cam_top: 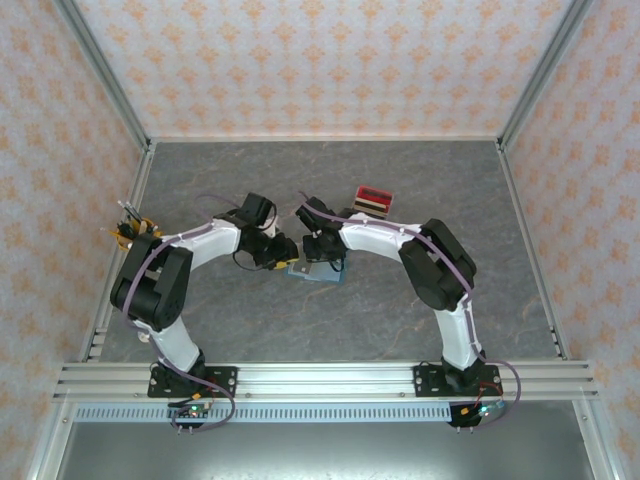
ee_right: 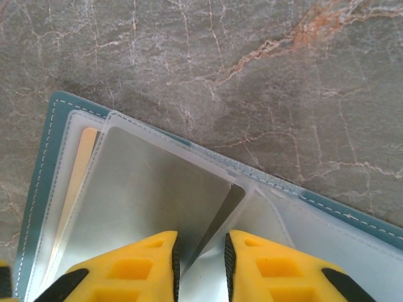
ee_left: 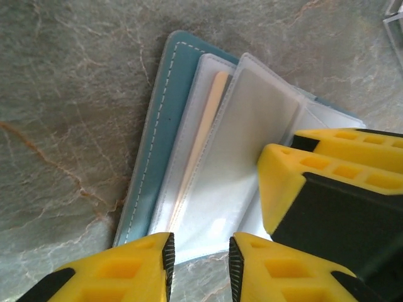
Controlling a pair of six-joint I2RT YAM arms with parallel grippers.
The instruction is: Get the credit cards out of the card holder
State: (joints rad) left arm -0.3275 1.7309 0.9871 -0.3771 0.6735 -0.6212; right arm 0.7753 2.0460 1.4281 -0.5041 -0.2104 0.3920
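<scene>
The teal card holder (cam_top: 318,272) lies open on the grey table between both arms. Its clear sleeves (ee_left: 252,145) fan upward, and a tan credit card (ee_left: 211,119) sits in one of them. My left gripper (ee_left: 200,267) hovers at the sleeves' near edge, its jaws slightly apart with bare table showing between them. My right gripper (ee_right: 201,261) straddles one upright sleeve leaf (ee_right: 223,217), with a narrow gap still around it. The tan card (ee_right: 80,167) also appears at the left of the holder (ee_right: 38,176). In the left wrist view, the right gripper's fingers (ee_left: 327,167) press in from the right.
A red card lies on a small stack (cam_top: 372,197) behind the right gripper. A clear box corner (ee_left: 395,28) appears at the far right of the left wrist view. A small orange object (cam_top: 128,230) sits at the table's left edge. Patterned walls enclose the table.
</scene>
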